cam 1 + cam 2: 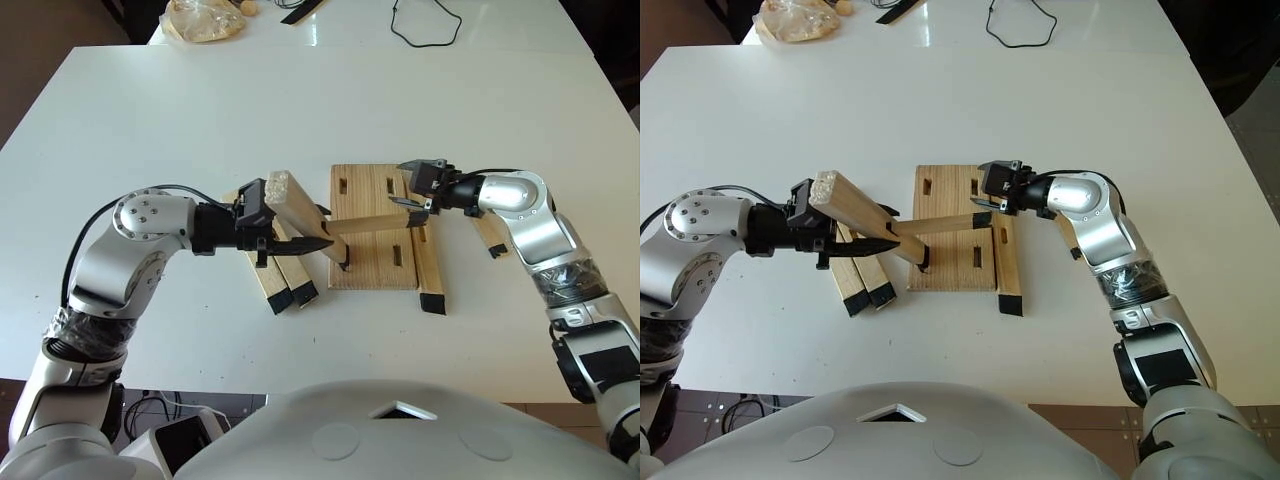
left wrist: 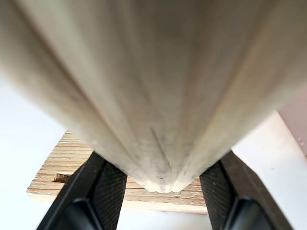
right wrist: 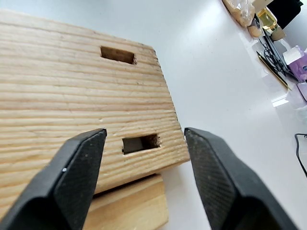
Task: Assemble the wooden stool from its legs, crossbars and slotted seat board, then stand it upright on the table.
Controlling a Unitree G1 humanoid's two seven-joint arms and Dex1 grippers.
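Note:
The slotted seat board [image 1: 365, 188] lies flat in the middle of the white table. My left gripper [image 1: 318, 243] is shut on a thick wooden leg [image 1: 298, 208], held tilted over the board's left edge with its black foot [image 1: 341, 262] touching the board. A thin crossbar [image 1: 375, 222] runs from that leg to the right across the board. My right gripper [image 1: 404, 184] hovers open over the board's far right part, just above the crossbar's end. In the right wrist view its fingers [image 3: 76, 167] frame a slot [image 3: 140, 143] in the board [image 3: 72, 96].
Two spare legs [image 1: 285, 280] lie side by side left of the board. Another leg [image 1: 430, 272] lies along its right edge, and one more [image 1: 492, 238] under my right forearm. A plastic bag [image 1: 205, 18] and a black cable [image 1: 425, 28] sit on the far table.

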